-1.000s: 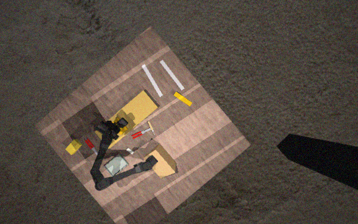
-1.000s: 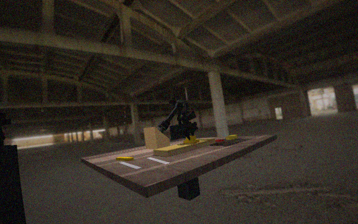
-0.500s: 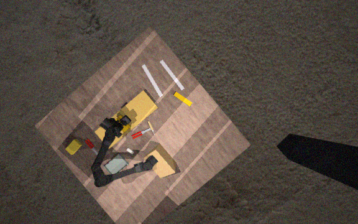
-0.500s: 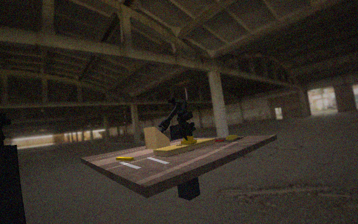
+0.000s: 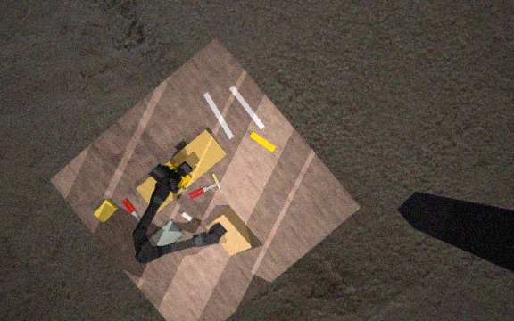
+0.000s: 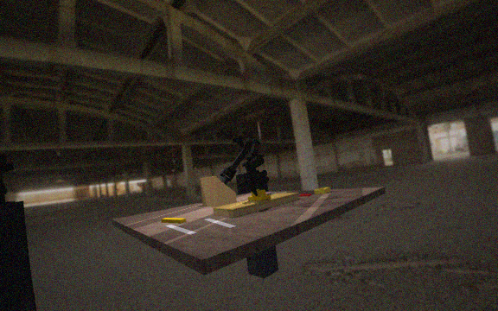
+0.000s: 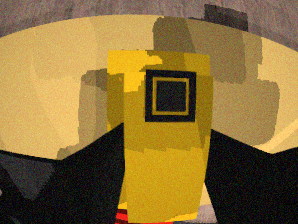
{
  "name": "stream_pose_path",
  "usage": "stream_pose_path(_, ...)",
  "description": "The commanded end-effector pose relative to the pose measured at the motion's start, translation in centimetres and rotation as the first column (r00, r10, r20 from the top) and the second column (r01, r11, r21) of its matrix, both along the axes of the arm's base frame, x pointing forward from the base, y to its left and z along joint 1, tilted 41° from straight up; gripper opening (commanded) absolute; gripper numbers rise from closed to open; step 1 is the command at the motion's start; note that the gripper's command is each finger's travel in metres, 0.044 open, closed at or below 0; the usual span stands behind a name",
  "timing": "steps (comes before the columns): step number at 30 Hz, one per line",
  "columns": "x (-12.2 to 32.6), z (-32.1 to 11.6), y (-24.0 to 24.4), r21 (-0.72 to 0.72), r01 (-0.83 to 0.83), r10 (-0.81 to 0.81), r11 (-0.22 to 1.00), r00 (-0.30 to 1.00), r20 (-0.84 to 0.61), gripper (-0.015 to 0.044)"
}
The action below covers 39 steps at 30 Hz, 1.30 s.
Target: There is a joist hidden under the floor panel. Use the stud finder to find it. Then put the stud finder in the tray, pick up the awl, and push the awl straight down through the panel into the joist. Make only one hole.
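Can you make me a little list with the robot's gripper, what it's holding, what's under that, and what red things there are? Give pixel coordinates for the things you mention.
gripper: closed on the yellow stud finder
held thing: stud finder [image 5: 186,180] [image 6: 259,195] [image 7: 165,185], dark square on it
under it: pale yellow panel [image 5: 210,149] [image 6: 232,210] [image 7: 55,55]
red things: two red-handled tools [image 5: 196,193] [image 5: 128,206]

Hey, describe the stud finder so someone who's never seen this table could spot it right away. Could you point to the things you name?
Find the long pale-yellow panel [image 5: 210,149] [image 6: 275,201] on the wooden table. Over it, the black gripper [image 5: 178,175] [image 7: 160,128] holds the stud finder [image 5: 185,179] [image 6: 259,195] [image 7: 162,170], a deep-yellow block. Unlike the other yellow pieces, it has a black square with a thin yellow outline inside.
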State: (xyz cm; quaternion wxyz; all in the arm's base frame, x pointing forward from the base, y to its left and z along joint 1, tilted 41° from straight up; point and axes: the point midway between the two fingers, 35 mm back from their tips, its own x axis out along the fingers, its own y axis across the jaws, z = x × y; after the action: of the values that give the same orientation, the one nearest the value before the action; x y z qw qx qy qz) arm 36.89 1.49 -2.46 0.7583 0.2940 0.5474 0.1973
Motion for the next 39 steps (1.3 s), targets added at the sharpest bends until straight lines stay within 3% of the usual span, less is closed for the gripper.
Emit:
stream_pose_path(1,0.0,-0.8,-1.0,-0.008,0.005,-0.005,1.0,1.0,-0.004,0.0)
stream_pose_path(39,-0.2,-5.6,-6.6,-0.013,0.005,-0.005,1.0,1.0,-0.003,0.0)
